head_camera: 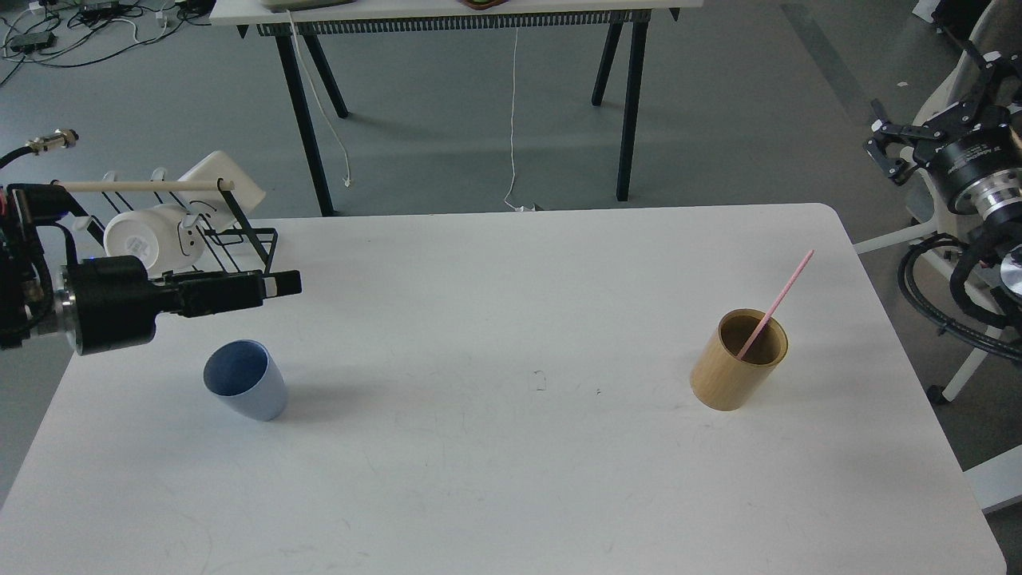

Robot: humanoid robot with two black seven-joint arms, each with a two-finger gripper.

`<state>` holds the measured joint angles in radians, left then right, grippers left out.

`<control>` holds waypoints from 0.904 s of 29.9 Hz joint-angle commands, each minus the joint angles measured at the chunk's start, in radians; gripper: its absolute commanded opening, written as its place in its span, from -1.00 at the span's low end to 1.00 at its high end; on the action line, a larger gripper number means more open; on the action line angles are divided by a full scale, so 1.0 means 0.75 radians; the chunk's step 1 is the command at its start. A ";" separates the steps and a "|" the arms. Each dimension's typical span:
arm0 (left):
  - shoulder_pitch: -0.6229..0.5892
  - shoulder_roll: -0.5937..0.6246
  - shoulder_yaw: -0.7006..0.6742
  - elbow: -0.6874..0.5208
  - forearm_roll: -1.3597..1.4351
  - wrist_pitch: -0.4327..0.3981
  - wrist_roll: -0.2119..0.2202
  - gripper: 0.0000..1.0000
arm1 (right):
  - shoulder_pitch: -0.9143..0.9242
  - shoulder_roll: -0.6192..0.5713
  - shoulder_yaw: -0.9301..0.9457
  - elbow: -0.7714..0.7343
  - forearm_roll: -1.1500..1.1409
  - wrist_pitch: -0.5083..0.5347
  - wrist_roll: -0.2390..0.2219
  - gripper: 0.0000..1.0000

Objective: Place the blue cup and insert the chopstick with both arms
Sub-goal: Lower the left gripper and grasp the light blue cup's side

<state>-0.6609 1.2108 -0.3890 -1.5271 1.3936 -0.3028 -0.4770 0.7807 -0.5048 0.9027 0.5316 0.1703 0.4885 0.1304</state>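
early step: blue cup (246, 390) untouched, upright. left gripper (279, 283) hovers just above-behind cup, fingers narrow, empty. right gripper (893, 152) far right of cup, spread wide, empty. chopstick (774, 305) leans in wooden holder (738, 360), well right of cup. next: left gripper must widen, drop onto cup.

Matt blue cup (246, 390), wood-look tan cylinder (738, 359), smooth white table (519, 479), thin pink chopstick (778, 302).

The chopstick's (773, 305) lower end is hidden inside the wooden cylinder (736, 367), apparently resting there.

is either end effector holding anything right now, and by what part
Nothing is held. The left end effector hovers above the blue cup; the right end effector is empty.
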 commanded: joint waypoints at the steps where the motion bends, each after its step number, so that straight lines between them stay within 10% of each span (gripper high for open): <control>1: 0.077 0.024 0.022 0.019 0.266 0.158 -0.010 0.67 | -0.002 0.000 0.001 -0.001 0.000 0.000 0.004 0.99; 9: 0.108 -0.084 0.105 0.299 0.612 0.373 -0.008 0.64 | -0.002 -0.002 -0.001 -0.001 0.000 0.000 0.012 0.99; 27: 0.118 -0.260 0.142 0.572 0.729 0.412 -0.012 -0.02 | 0.008 -0.004 -0.005 -0.017 -0.012 0.000 0.012 0.99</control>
<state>-0.5727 1.0171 -0.2832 -1.1023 1.9376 0.0039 -0.4879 0.7830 -0.5077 0.9000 0.5292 0.1619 0.4889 0.1397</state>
